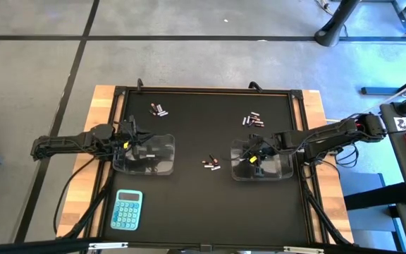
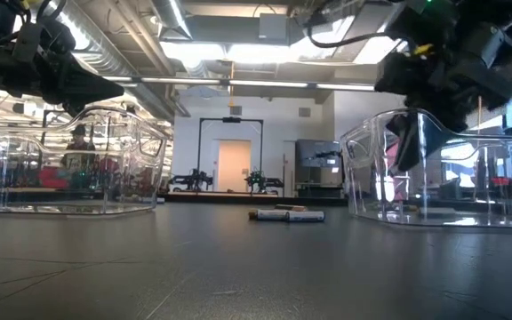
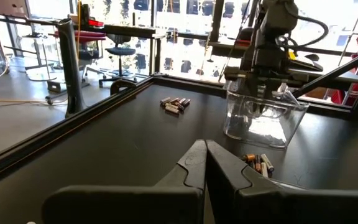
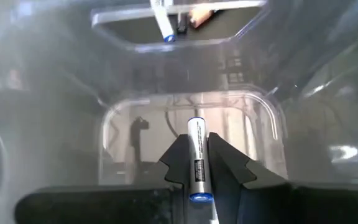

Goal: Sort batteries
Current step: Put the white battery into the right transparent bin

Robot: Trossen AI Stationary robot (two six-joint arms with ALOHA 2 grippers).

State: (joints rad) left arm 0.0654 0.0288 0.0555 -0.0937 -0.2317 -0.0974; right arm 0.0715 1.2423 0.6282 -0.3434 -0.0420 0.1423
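I have the right gripper (image 4: 199, 177) pinching a silvery battery (image 4: 197, 158) well above the floor of the clear tub (image 4: 185, 106) below it. If I release while it is tilted, it could bounce or roll. My left gripper (image 3: 205, 163) waits, fingers pressed together, over the other tub (image 1: 146, 156).

My two arms were dark, nearly black, built of jointed segments with bundled black cables trailing back along them. Near each wrist a small yellow patch showed against the dark housing. My left end effector (image 3: 205, 163) ended in two matte black fingers with stepped, angular inner edges that tapered toward the tips. My right end effector (image 4: 197, 163) carried the same pair of wedge-shaped black fingers, broad at the base and narrowing forward.
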